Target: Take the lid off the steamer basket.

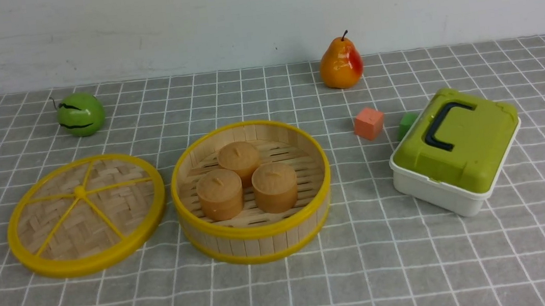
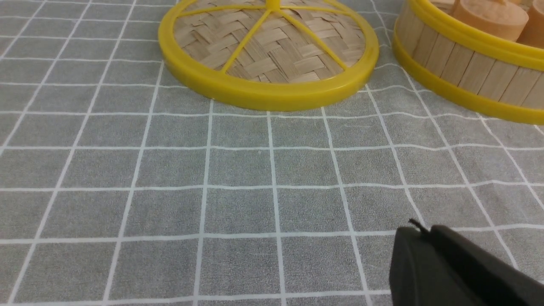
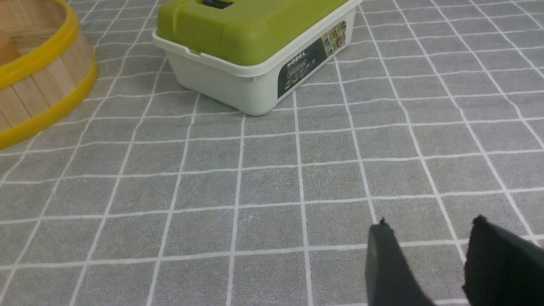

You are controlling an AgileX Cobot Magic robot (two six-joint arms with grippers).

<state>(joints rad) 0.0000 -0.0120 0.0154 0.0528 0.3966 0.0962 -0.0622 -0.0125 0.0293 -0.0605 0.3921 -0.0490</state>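
The lid point(image 1: 85, 214), a woven bamboo disc with a yellow rim and spokes, lies flat on the cloth just left of the steamer basket point(image 1: 257, 234). The basket is uncovered and holds three tan cup-shaped cakes point(image 1: 244, 177). Neither gripper shows in the front view. In the left wrist view my left gripper point(image 2: 420, 231) is shut and empty, low over the cloth, well short of the lid point(image 2: 267, 51) and the basket point(image 2: 463, 72). In the right wrist view my right gripper point(image 3: 429, 227) is open and empty over bare cloth, with the basket point(image 3: 38, 89) far off.
A white box with a green lid and black handle point(image 1: 457, 150) stands right of the basket; it also shows in the right wrist view point(image 3: 255, 46). Behind are an orange cube point(image 1: 368, 123), a small green cube point(image 1: 406, 124), a pear point(image 1: 341, 64) and a small watermelon point(image 1: 80, 114).
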